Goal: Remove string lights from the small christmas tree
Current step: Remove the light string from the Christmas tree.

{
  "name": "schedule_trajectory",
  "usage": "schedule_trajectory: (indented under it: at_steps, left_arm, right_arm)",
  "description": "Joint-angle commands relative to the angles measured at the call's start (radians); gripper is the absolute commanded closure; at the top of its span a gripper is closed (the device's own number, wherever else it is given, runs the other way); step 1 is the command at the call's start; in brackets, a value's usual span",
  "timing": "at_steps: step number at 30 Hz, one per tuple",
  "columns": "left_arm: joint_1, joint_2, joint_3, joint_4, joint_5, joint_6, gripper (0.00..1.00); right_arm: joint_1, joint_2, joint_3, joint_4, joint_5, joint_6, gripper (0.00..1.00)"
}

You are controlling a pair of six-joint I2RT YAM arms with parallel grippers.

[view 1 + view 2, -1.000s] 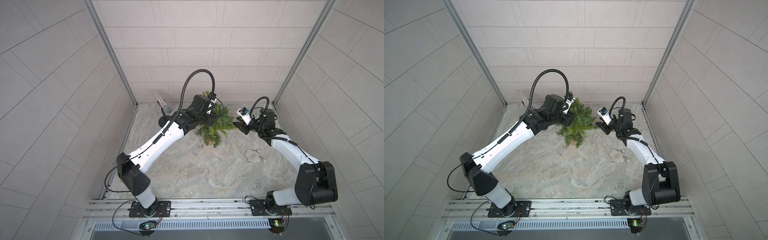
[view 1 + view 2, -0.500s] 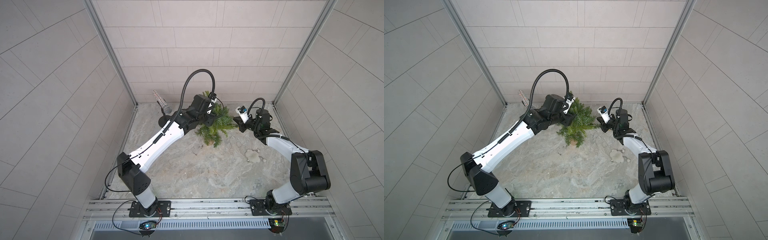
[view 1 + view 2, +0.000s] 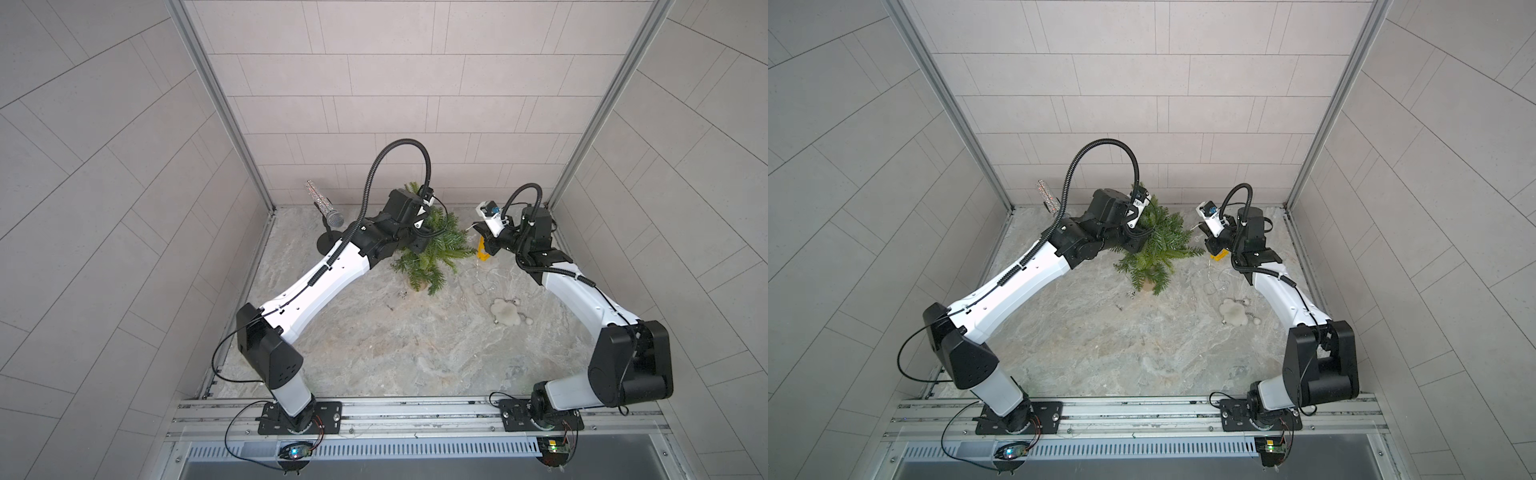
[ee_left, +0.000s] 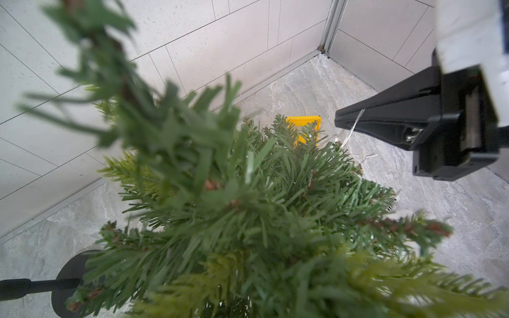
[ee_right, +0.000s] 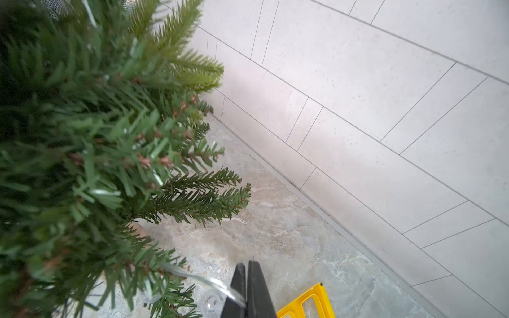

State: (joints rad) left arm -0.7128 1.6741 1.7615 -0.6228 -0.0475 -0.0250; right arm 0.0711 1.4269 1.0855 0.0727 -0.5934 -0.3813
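The tabletop point(image 3: 374, 340) carries everything. The small christmas tree point(image 3: 434, 259) stands upright on it at the upper middle of the frame in both top views, close to the back wall. My left arm point(image 3: 328, 274) comes in from the lower left and puts my left fingers point(image 3: 413, 244) among the upper branches, I judge to steady the tree while the other side pulls. The needles hide them, so I cannot tell how wide they stand. My right fingers point(image 5: 247, 265) are pressed together on the string lights point(image 5: 205, 281), just right of the tree in a top view. From that pinch the wire runs into the lower branches, so it is not yet free. More of it lies loose on the tabletop, below and right of the tree.
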Motion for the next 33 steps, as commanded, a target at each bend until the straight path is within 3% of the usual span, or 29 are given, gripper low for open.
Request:
schedule_trajectory:
  at_steps: [1,24,33]
  left_arm:
    - [0.007,0.001,0.018,-0.022,-0.008,0.014,0.39]
    - [0.017,-0.014,-0.037,0.023,-0.002,0.005,0.39]
    - [0.016,0.005,-0.018,0.007,-0.014,-0.013,0.39]
  right_arm:
    - [-0.003,-0.041,0.036,-0.063,0.001,-0.033,1.00]
    - [0.000,-0.239,0.055,-0.277,0.017,-0.066,1.00]
    - [0.009,-0.309,-0.039,-0.245,0.069,0.077,1.00]
